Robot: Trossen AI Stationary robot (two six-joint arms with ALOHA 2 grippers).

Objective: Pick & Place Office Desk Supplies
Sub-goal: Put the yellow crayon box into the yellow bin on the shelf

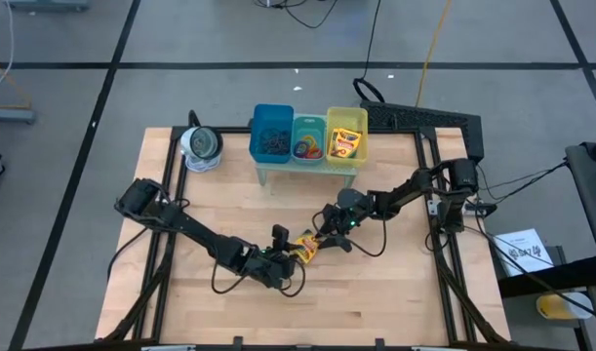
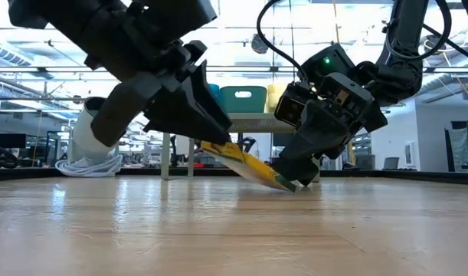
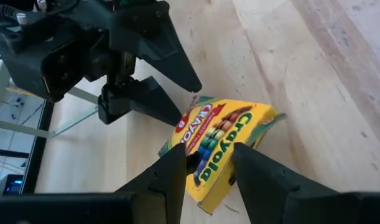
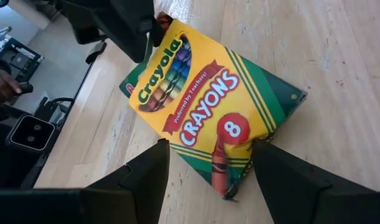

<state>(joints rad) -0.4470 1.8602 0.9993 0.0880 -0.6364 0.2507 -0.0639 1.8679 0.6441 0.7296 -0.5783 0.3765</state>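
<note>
A yellow-and-green crayon box (image 1: 305, 249) sits between my two grippers in the middle of the table. My left gripper (image 1: 284, 257) comes from the left and is part open around it (image 3: 208, 163). My right gripper (image 1: 327, 234) comes from the right and holds the box's lower end (image 4: 230, 186) by its edges. In the low view the crayon box (image 2: 249, 165) slants, with its lower end (image 2: 289, 185) on the table under my right gripper (image 2: 299, 175). Another crayon box (image 1: 345, 143) lies in the yellow bin. My left gripper has the crayon box between its two part-open fingers at the end with the "Crayola" lettering (image 3: 211, 149), coming in slanting down from the table's left. That end is raised, the box tilts, and its other end (image 2: 289, 185) rests on the table. My right gripper holds the box's lower end (image 4: 230, 186).
Blue (image 1: 271, 135), teal (image 1: 308, 139) and yellow (image 1: 347, 122) bins stand side by side at the table's far edge; the teal one holds coloured rings. A round silvery-white roll (image 1: 202, 146) sits at the far left corner. Bare wood lies along the table's near side.
</note>
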